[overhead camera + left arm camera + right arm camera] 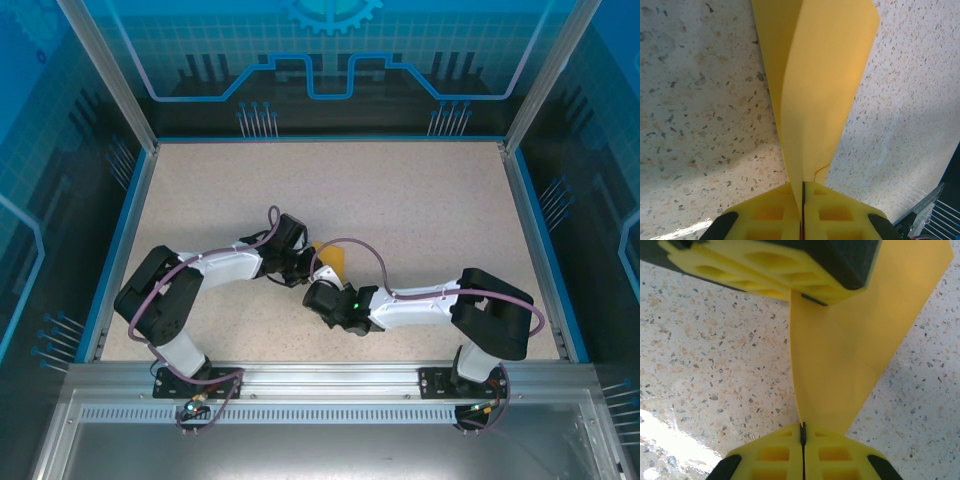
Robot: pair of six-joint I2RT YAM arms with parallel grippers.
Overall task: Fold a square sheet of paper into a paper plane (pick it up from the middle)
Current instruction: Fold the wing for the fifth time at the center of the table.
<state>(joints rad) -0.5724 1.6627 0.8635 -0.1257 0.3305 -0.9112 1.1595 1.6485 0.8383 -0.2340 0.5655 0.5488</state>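
Observation:
The square sheet of paper is orange-yellow and folded, and it is held up off the table between both arms at mid-table. My left gripper is shut on one edge. In the left wrist view the folded sheet of paper rises out of the seam of the left gripper. My right gripper is shut on the other end. In the right wrist view the sheet of paper narrows into the closed seam of the right gripper, with the left gripper's fingers clamping it at the top.
The speckled beige table is bounded by a blue rim and by transparent blue walls at the left, right and back. A metal rail carrying both arm bases runs along the near edge.

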